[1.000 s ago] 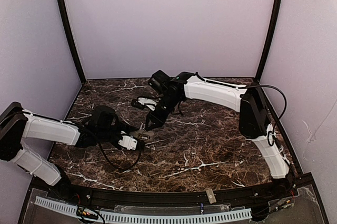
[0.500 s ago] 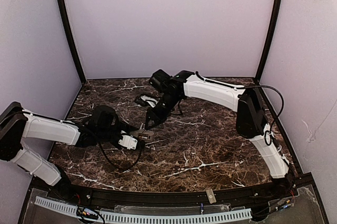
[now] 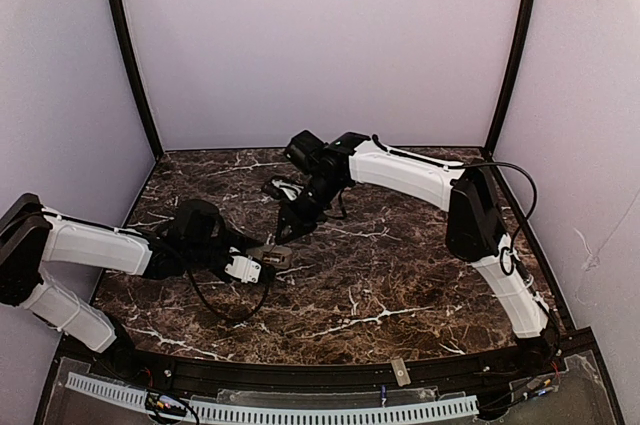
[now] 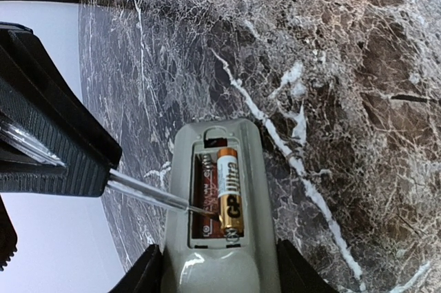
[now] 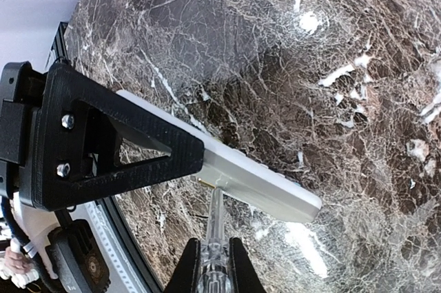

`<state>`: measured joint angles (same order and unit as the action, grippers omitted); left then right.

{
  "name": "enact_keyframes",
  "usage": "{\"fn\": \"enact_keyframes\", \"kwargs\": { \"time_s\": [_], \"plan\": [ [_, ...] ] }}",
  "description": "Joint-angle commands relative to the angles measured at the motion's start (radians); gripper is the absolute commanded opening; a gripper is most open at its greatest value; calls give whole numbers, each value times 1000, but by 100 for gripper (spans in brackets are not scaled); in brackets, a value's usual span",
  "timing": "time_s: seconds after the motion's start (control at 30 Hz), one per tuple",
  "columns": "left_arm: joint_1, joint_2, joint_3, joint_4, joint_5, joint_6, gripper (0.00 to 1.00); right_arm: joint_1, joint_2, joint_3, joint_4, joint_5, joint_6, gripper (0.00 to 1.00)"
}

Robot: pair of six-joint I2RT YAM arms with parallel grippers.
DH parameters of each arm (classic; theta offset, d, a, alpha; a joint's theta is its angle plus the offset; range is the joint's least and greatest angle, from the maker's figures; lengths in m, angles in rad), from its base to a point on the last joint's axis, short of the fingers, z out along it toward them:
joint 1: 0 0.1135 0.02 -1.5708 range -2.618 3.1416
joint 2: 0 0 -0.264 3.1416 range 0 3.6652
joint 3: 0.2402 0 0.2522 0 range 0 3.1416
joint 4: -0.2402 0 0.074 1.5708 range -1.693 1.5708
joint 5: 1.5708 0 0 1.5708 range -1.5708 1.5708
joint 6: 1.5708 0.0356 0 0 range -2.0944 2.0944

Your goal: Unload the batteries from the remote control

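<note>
Grey remote control [image 4: 217,265]: your left gripper [image 4: 220,283] pinched it, back up.
Gold battery [image 4: 229,189]: sat in its recess.
Right gripper [image 5: 212,276]: you clamped a clear tool [image 5: 215,217], tip beside the battery.

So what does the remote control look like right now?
The remote control is slim, grey-beige plastic, held back-up over the marble table with its cover off. The open recess holds one gold-and-black battery beside an empty slot. The left gripper clamps its near end, and a thin clear tool reaches into the empty slot.
</note>
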<state>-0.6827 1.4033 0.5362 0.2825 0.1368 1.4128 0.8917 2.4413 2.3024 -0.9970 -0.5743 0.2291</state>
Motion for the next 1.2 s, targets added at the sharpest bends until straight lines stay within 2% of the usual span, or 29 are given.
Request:
{"fn": "enact_keyframes", "kwargs": {
  "time_s": [0.0, 0.63, 0.73, 1.0, 1.17],
  "plan": [
    [-15, -53, 27, 52, 64, 77, 0, -30, 52, 15, -14, 13, 71, 0],
    [-18, -57, 21, 56, 42, 112, 0, -39, 45, 28, -23, -74, 117, 0],
    [-18, -65, 17, 55, 47, 119, 0, -32, 21, 26, -13, -73, 38, 0],
    [-18, -99, 7, 44, 134, 93, 0, -26, -135, -96, 27, 57, -253, 0],
    [-18, -106, 7, 52, 167, 66, 0, -16, -177, -146, 40, 66, -390, 0]
  ]
}}
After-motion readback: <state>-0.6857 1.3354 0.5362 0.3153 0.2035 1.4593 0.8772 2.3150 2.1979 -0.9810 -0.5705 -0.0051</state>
